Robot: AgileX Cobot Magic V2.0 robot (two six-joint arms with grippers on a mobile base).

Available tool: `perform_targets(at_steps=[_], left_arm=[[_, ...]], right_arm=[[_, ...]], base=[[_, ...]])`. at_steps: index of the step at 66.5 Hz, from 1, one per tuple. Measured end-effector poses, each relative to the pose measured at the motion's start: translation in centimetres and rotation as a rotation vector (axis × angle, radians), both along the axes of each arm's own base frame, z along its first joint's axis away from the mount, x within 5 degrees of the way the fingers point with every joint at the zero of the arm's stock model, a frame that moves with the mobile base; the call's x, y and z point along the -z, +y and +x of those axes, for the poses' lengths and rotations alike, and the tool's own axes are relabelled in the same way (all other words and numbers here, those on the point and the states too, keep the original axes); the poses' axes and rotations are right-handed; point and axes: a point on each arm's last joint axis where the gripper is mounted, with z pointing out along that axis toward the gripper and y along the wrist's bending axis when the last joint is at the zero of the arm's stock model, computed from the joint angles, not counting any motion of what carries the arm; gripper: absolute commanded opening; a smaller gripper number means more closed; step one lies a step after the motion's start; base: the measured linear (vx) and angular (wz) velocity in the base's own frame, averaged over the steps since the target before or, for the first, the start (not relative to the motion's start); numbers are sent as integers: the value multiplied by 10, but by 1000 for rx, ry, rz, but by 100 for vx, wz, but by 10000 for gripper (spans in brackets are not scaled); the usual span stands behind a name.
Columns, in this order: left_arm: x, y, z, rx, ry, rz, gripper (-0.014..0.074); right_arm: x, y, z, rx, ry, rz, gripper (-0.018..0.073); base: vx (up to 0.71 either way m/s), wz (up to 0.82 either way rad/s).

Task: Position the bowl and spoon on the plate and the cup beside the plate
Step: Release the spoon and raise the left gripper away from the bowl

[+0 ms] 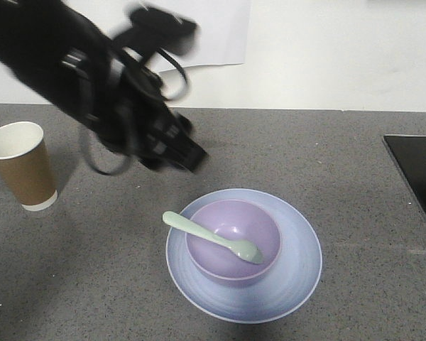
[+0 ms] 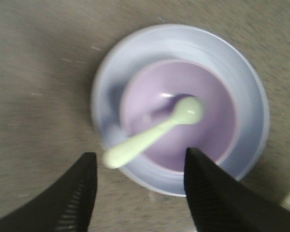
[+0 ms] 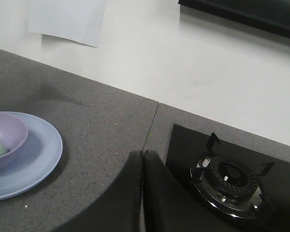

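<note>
From my left wrist view the left gripper (image 2: pixel 137 193) hangs wide open and empty above the spoon (image 2: pixel 154 133) lying in the bowl (image 2: pixel 208 111) on the plate (image 2: pixel 251 87), the right wrist alone shows the right gripper (image 3: pixel 143 188) closed on nothing near a burner (image 3: pixel 232 179), and only the front view catches the cup (image 1: pixel 23 167) standing well left of the plate.

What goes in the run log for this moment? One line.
bowl on plate | spoon in bowl | cup far left, apart | left gripper open, empty | right gripper shut

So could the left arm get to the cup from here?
Probably yes: the left gripper is open and empty, and only bare counter lies between it and the upright cup.
</note>
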Motion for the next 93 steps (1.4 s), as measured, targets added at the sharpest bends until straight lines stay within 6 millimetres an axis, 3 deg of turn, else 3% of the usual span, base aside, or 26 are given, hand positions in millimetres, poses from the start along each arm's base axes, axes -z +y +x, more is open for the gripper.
perform_targets(at_steps=[16,24,33,44,67,77,93], left_arm=[[-77,82,-50,-238,-371,36,229],[-105,122,-78,-371,-534,37,211],[-123,154,-97,-493,-664,60,238],[-129,174,-98,-634,-720,101,305],[-116,191,-60,-815,-659,190,356],[-99,194,-26,-837,-578,165,356],[-55,209,36,-851,-367,111,356]], right_arm=[[0,2,0,-19,1,15,-6],[0,4,0,-38,6,31,-6],[0,4,0,-41,6,33,-6],[0,4,0,-41,6,33,-6],[1,4,-1,-43,9,35,-6],[3,5,-1,-52,37,42,-6],[6,6,-2,-54,72,43,-6]], base=[[0,0],[0,0],[0,0],[0,0],[0,0],[0,0],[0,0]])
